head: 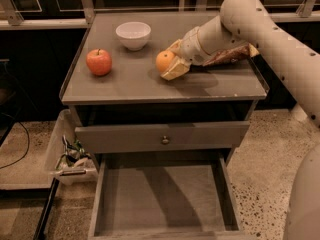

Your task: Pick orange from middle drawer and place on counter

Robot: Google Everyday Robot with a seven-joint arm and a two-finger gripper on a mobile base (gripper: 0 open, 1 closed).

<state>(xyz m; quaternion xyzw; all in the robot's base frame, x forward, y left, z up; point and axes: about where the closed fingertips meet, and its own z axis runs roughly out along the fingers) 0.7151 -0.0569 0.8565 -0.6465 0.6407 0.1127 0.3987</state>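
Note:
The orange [162, 62] sits between the fingers of my gripper [170, 61] at the middle of the counter [125, 84], right at its surface. I cannot tell whether it rests on the top or hangs just above it. The gripper reaches in from the right and is opening around the orange, one finger behind it and one in front. The middle drawer [162, 196] stands pulled open below, its grey floor bare.
A red apple [99, 62] lies at the counter's left and a white bowl [133, 35] at the back. A snack bag [227, 55] lies under my arm at the right. A closed drawer front with a knob [165, 140] is above the open drawer. A white bin [70, 159] stands on the floor at left.

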